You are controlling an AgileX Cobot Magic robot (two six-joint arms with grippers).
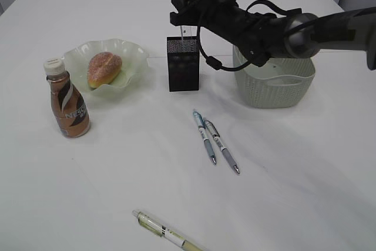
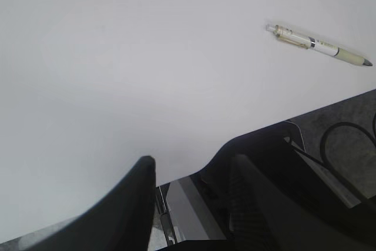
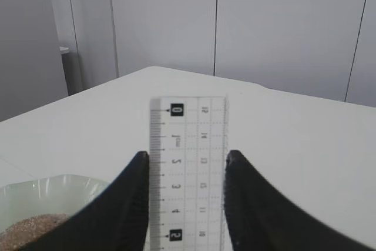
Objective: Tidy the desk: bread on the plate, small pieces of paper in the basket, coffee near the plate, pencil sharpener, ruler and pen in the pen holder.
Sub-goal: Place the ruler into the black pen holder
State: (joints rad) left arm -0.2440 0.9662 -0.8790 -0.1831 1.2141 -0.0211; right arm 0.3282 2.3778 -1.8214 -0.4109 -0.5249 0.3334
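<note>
While the clear ruler [image 3: 188,174] stands upright between the right gripper's [image 3: 187,204] black fingers [image 3: 126,204], both touching its edges, the claw is clenched on it. At upper centre of the exterior frame it hangs over the black mesh pen holder [image 1: 183,64], its lower end at the rim. Right of that sits the pale basket [image 1: 276,89]; left, bread [image 1: 104,69] on the green plate [image 1: 132,57] and the coffee bottle [image 1: 67,99] beside it. Two pens [image 1: 214,141] lie mid-frame. The left gripper [image 2: 191,171] hovers released, grasping nothing, with a white pen [image 2: 317,45] at upper right.

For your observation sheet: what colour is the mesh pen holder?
Black mesh pen holder; exterior view shows it best.
</note>
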